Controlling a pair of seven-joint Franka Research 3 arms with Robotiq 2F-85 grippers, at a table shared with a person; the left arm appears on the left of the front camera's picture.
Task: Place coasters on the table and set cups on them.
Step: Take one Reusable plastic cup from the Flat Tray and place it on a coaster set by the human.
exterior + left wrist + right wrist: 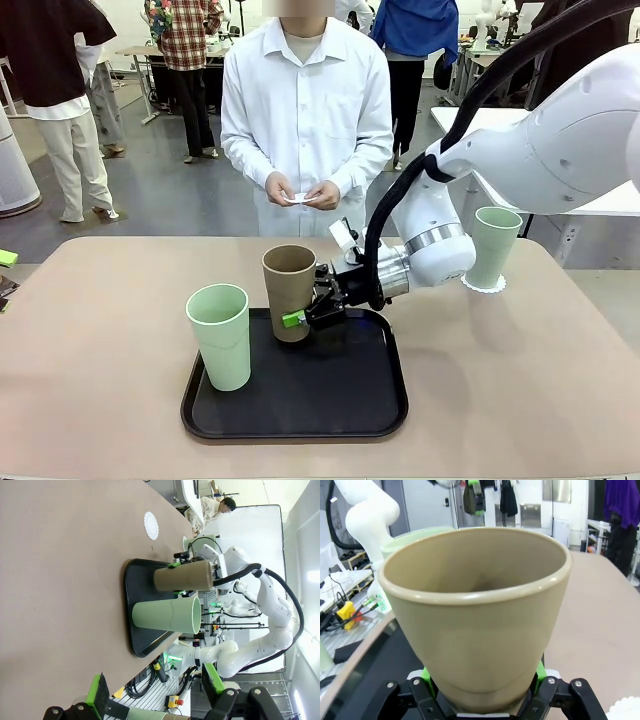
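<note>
Right gripper pinches the brown cup on the tray; left gripper stands spread.

Front view: the right gripper is pressed on the low part of the brown cup, which stands slightly tilted in the far part of the black tray on the table. A mint cup stands at the middle of the tray's left side. A second mint cup stands on a coaster at the right, and the person's hands hold a small white disc.
Left wrist view: the left gripper has its fingers wide apart with nothing between them, and a bare coaster lies on the table beyond the tray.
Right wrist view: the green pads touch both sides of the brown cup's base.
</note>
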